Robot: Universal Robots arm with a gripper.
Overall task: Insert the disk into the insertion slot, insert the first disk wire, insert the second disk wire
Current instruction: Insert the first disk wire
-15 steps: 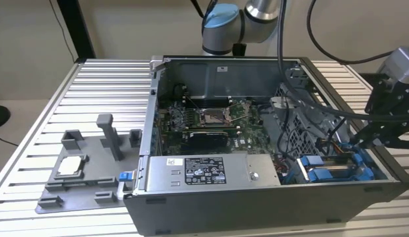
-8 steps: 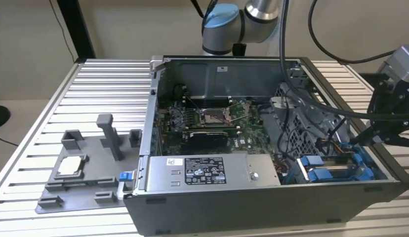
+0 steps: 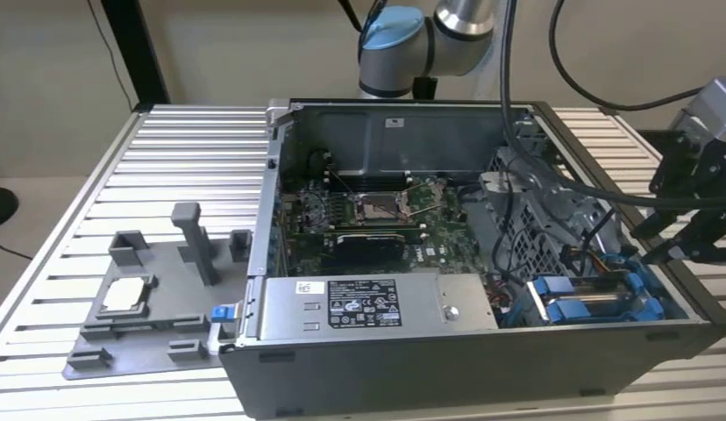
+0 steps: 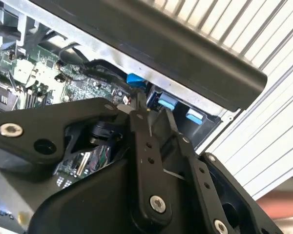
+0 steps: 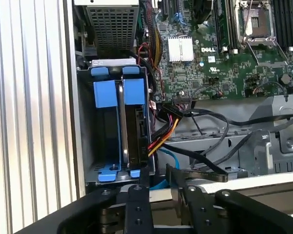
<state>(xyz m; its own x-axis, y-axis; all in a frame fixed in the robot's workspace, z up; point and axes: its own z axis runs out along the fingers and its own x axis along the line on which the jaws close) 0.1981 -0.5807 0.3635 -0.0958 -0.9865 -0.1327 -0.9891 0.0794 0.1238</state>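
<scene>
The disk (image 5: 133, 131) stands on edge inside the insertion slot (image 5: 90, 122), the grey drive cage at the case corner, with its blue bracket tabs (image 5: 107, 92) facing out. In the exterior view the insertion slot (image 3: 586, 303) sits at the case's right front. A red, yellow and black wire bundle (image 5: 162, 136) runs up to the disk's edge. A thin blue wire (image 5: 172, 157) curves beside it toward my gripper (image 5: 163, 190). My gripper (image 3: 691, 250) hovers over the case's right wall, just outside the cage. In the second wrist view the gripper (image 4: 151, 107) points at the cage's blue tabs (image 4: 167, 102).
The open case holds the green motherboard (image 3: 375, 210) and a long grey labelled box (image 3: 363, 303) along the front. Black cables (image 3: 573, 184) hang across the case's right side. A grey fixture tray (image 3: 141, 342) with a small silver chip (image 3: 124, 294) lies on the slatted table (image 3: 164, 140).
</scene>
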